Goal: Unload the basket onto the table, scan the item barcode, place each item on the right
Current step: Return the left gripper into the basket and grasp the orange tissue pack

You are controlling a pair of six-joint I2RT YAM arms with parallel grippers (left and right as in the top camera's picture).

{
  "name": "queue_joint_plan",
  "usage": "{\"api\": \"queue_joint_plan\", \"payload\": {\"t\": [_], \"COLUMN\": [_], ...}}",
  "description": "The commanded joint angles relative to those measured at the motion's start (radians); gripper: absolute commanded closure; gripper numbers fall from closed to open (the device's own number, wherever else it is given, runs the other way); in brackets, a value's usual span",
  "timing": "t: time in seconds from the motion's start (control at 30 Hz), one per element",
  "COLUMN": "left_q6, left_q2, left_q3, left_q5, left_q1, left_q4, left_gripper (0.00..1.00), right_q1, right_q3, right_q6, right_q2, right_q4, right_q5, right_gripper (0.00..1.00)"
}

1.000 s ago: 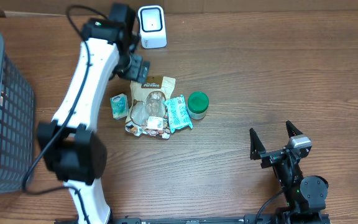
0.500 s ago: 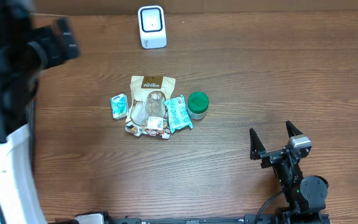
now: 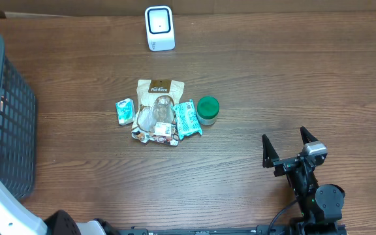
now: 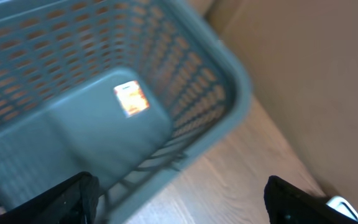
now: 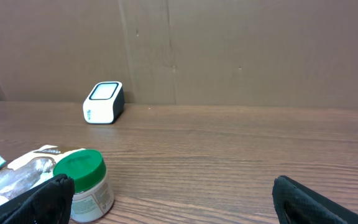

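You see scanner [image 3: 160,27]: white, upright, far centre | item pile [image 3: 156,112]: mid-table | green-lidded jar [image 3: 207,109]: upright, touching pile's right

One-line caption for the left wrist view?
Left gripper, jaws open and empty, looking down into a grey mesh basket holding one small orange-labelled item.

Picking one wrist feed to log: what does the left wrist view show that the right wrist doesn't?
Only left wrist: the grey basket with a small orange-labelled item inside. Only right wrist: the green-lidded jar, packets and the scanner in full. Both: wooden table, cardboard wall, open jaws on left gripper and right gripper.
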Motion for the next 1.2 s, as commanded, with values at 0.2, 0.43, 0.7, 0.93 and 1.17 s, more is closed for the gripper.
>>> {"api": "queue_joint_plan", "payload": {"t": [0.2,0.43,0.7,0.93,1.17], "left_q6": [0.039,0.126,0.196,0.299,0.453], "left_q2": [0.183,0.317,0.36,0.362,0.385], "left_q3": [-0.001,-0.002,-0.096,-0.296,-0.397], "left_q5": [-0.014,-0.039,-0.045,-0.032,-0.032], "left_q1": [0.103,0.129,0.137,0.143,0.143], "left_q4": [-0.029,-0.04,0.096,0.305,0.477], "left_gripper": [0.29,0.3,0.3,0.27,0.2], "right_q1": [0.006,0.006,0.006,0.006,0.006], "right_q3": [-0.011,-0.011,-0.011,-0.011,-0.011], "right_q6": [0.005,0.005,0.005,0.005,0.005], "right_q2": [-0.008,-0.008,-0.008,-0.008,-0.008], "right_q4": [0.003,0.003,0.003,0.003,0.003], "right_q5": [-0.003,-0.003,-0.003,-0.003,-0.003], "right_gripper": [0.0,0.0,0.0,0.0,0.0]}}
